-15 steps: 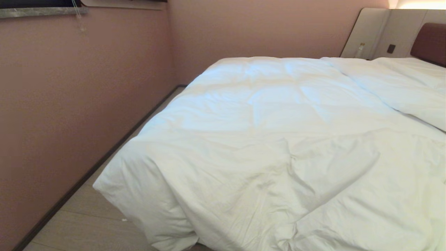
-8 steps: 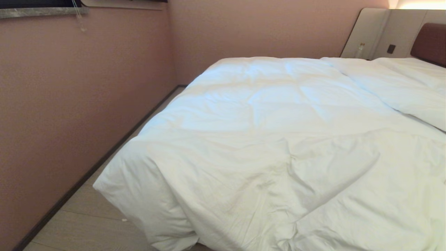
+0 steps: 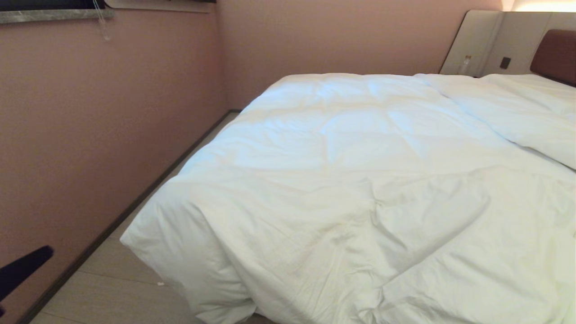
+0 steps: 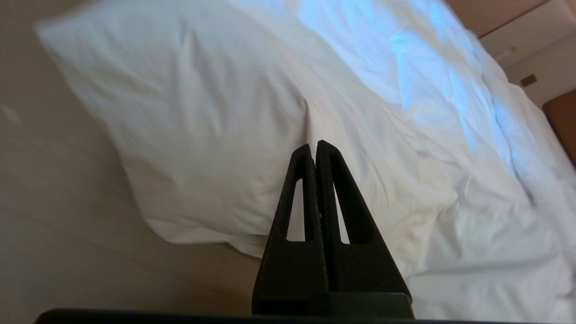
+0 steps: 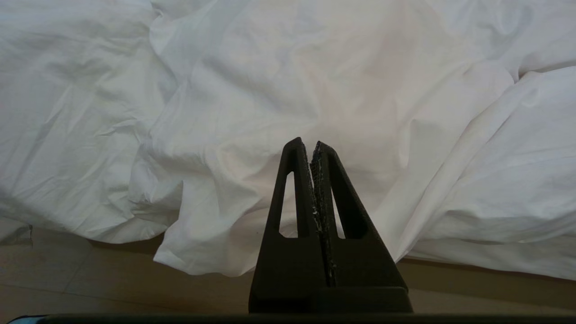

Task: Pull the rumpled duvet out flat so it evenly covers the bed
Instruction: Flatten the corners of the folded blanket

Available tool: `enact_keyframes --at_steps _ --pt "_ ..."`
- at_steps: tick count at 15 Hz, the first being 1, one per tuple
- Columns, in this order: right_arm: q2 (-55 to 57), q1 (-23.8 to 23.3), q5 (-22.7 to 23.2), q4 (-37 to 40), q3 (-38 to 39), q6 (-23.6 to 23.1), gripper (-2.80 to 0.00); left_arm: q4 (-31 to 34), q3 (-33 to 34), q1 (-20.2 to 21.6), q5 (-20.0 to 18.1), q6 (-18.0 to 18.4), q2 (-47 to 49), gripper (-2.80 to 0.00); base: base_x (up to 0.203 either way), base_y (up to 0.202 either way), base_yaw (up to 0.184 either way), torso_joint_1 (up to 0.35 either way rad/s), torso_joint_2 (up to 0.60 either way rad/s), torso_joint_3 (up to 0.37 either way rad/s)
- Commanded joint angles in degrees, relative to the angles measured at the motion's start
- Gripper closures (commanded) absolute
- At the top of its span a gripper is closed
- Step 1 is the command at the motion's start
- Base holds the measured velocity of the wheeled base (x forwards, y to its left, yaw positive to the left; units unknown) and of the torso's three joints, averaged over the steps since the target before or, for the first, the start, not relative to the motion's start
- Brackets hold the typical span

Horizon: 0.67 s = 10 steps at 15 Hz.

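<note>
Across the bed [image 3: 555, 54] the duvet [image 3: 351, 180] lies puffy and creased, faint quilted squares showing over its far half and deeper folds gathering toward the near edge. Its near left corner [image 3: 135, 238] hangs off the bed's corner and droops toward the floor [image 3: 112, 292], bunched rather than pulled square. Near the brown headboard, at the far right, a white layer of the bedding lies with its edge showing.

At the lower left edge of the head view, a dark tip of the left hand [image 3: 24, 265] shows above the floor, beside the pink wall [image 3: 90, 135] and well apart from the duvet's hanging corner. From its own wrist camera the left hand [image 4: 313, 146] points toward that drooping corner, its two black fingers pressed together with nothing between them, held in the air short of the cloth.

Seen from the right wrist camera, the right hand [image 5: 308, 144] sits low at the bed's near edge, level with the rumpled hem of the duvet [image 5: 270, 112] where it sags to the floor. Its fingers are pressed together too, empty and not touching the fabric.
</note>
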Motion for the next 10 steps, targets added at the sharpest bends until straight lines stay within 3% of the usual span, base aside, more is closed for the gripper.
enact_keyframes --at_steps 1,3,6,8,10 --pt "0.0 0.0 0.0 0.0 0.0 0.0 0.0 -5.7 -2.8 0.7 -1.5 -4.6 23.2 0.0 0.0 0.0 0.0 0.0 0.0 0.0" --pt "0.0 0.0 0.0 0.0 0.0 0.0 0.0 -13.6 -5.7 4.1 -7.0 -9.7 35.3 0.0 0.0 0.0 0.0 0.0 0.0 0.0" --pt "0.0 0.0 0.0 0.0 0.0 0.0 0.0 -25.5 -7.3 15.3 -23.5 -14.6 44.7 0.0 0.0 0.0 0.0 0.0 0.0 0.0" --pt "0.0 0.0 0.0 0.0 0.0 0.0 0.0 -31.3 -5.7 24.6 -37.0 -16.0 47.9 0.0 0.0 0.0 0.0 0.0 0.0 0.0" --pt "0.0 0.0 0.0 0.0 0.0 0.0 0.0 -42.7 -1.8 30.4 -45.5 -16.5 52.8 0.0 0.0 0.0 0.0 0.0 0.0 0.0"
